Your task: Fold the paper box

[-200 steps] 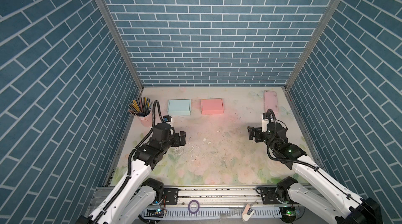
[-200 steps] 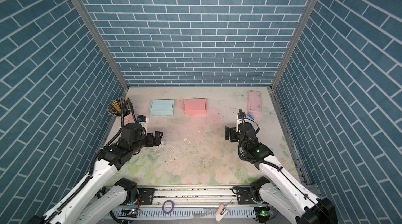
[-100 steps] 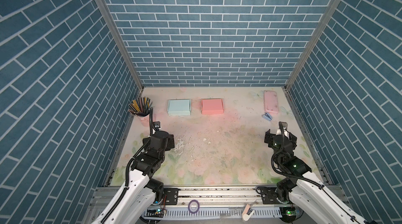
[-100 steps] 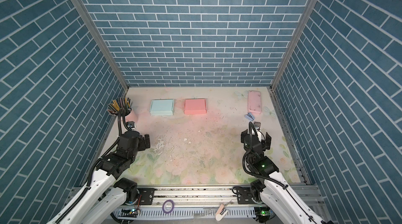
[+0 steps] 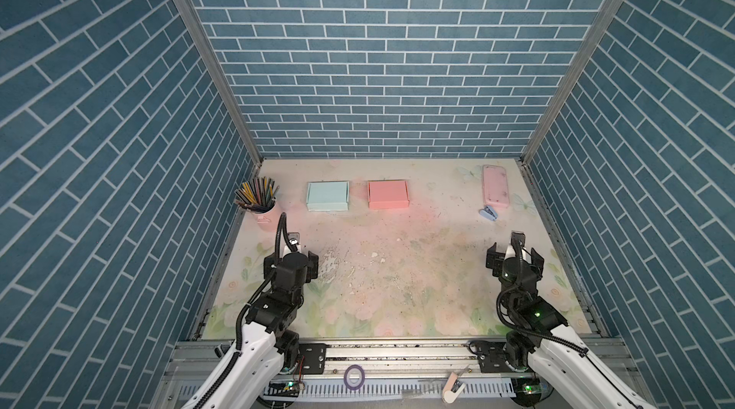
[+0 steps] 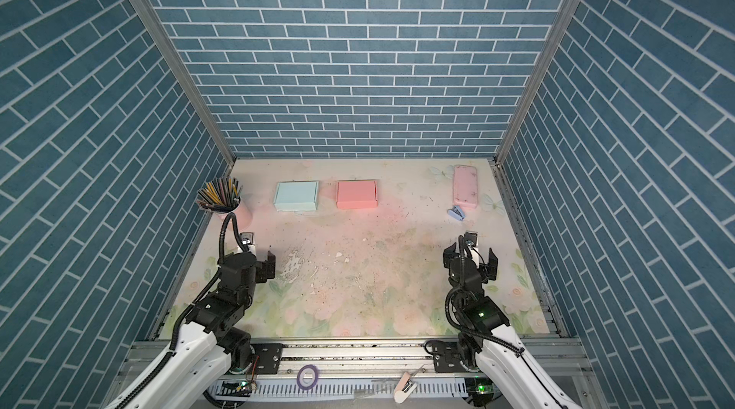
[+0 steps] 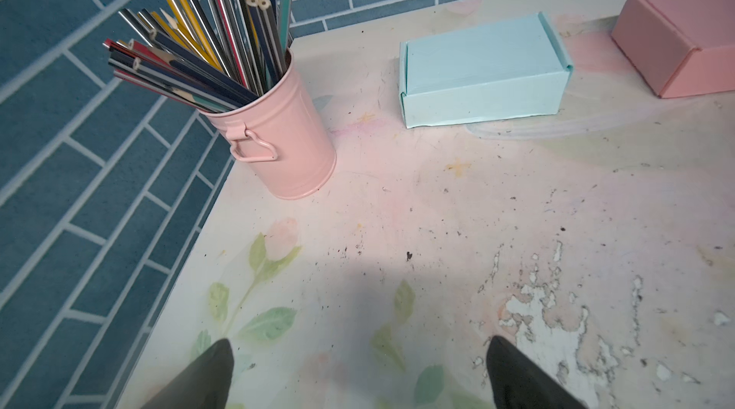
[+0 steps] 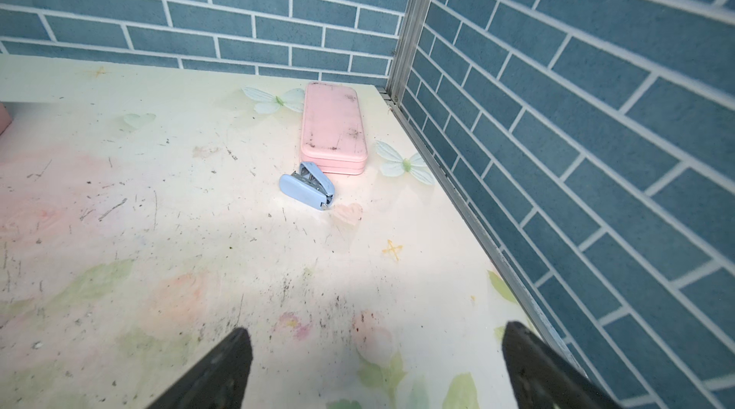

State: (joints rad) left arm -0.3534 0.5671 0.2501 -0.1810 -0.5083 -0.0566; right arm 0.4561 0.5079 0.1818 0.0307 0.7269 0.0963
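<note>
Two robot arms pose over a scuffed, flower-printed table point(image 5: 397, 268) inside a booth of blue brick-pattern walls point(image 5: 382, 69). The left gripper point(image 5: 292, 256), at the near left of the table in both top views, has its jaws spread wide with nothing between them. Its wrist view shows the two dark fingertips point(image 7: 216, 363) far apart over bare, flaking tabletop. The right gripper point(image 5: 515, 256), at the near right close to the side wall, is likewise wide and empty, its fingertips point(image 8: 230, 359) parted above bare surface. The paper boxes lie well apart from both arms, toward the back wall. A light blue paper box point(image 5: 327, 196) sits with a pink paper box point(image 5: 387, 194) near it on the right. Both are closed up with lids flat and are separated by a strip of table. Left of the blue box, by the left wall, a pink metal cup point(image 5: 264, 216) with a small handle stands upright, crammed with pencils point(image 5: 254, 193) that fan toward the wall. At the back right corner a pink pencil case point(image 5: 495, 186) lies flat with its long side along the wall. A small blue stapler point(image 5: 489, 212) lies just beside its near end; whether the two touch cannot be told. A purple tape ring point(image 5: 354, 376) rests on the metal rail point(image 5: 397, 350) in front of the table.
</note>
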